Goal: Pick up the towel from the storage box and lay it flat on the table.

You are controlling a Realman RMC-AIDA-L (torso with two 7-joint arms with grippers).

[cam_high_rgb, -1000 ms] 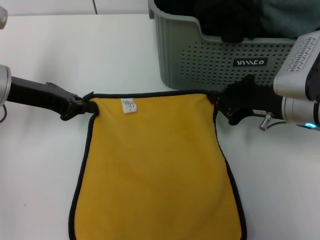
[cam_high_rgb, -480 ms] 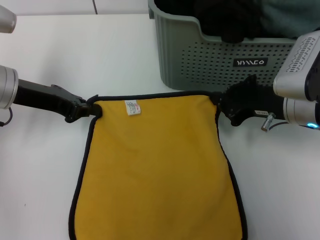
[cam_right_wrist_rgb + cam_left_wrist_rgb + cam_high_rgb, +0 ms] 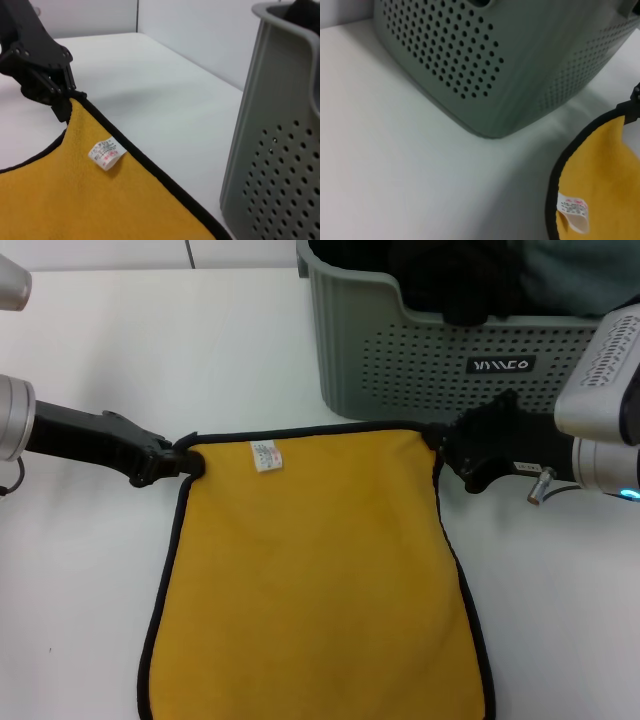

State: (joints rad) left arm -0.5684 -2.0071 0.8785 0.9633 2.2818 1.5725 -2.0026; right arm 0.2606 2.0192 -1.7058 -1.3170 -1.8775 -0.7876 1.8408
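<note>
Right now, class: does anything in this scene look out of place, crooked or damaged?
Nothing stands out. The towel is spread smooth on the table, the left gripper and right gripper pinching its far corners. The storage box stands upright behind it.

The towel [image 3: 315, 575] lies on the table [image 3: 150, 350], before the storage box [image 3: 450, 360]

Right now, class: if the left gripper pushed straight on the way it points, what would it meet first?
The left gripper points across the table toward the right gripper, already shut on the towel corner. Going on, it would first push into the towel's top edge; the right gripper lies beyond.
</note>
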